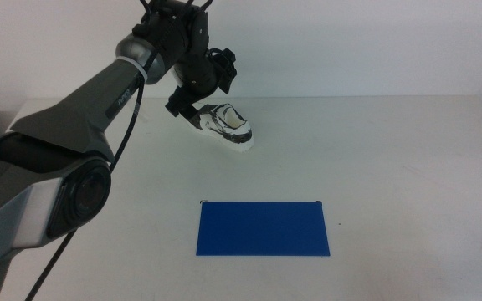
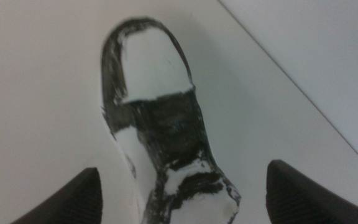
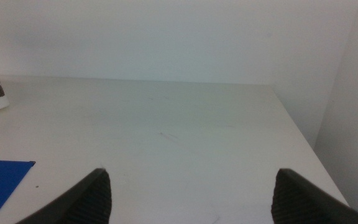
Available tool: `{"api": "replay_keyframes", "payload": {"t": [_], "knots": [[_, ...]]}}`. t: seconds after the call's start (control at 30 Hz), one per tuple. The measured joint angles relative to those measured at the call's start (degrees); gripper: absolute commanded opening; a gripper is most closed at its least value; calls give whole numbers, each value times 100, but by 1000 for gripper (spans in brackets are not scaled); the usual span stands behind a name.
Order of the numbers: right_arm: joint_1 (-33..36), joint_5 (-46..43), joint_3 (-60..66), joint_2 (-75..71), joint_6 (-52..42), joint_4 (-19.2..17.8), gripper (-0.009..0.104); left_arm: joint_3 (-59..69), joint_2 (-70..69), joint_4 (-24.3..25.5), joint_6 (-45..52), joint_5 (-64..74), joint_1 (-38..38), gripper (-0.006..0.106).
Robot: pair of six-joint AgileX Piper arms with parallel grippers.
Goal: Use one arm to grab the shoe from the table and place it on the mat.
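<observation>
Middle view: left gripper (image 1: 192, 113), jaws wide apart, straddles the sneaker (image 1: 227, 125) far beyond the blue mat (image 1: 262, 227).

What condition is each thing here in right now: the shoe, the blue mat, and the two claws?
shoe: on the table, not yet gripped
mat: flat, nothing on it
left claw: open, straddling the shoe's toe end
right claw: open, holding nothing, waiting out of the middle view
</observation>
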Motion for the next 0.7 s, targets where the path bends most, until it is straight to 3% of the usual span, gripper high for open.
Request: {"api": "replay_keyframes", "payload": {"t": [0.33, 0.7], "knots": [[0, 0, 0, 0, 0, 0, 66, -121, 270, -657, 17, -42, 126, 88], [0, 0, 0, 0, 0, 0, 66, -128, 509, -796, 17, -86, 133, 88]]}}
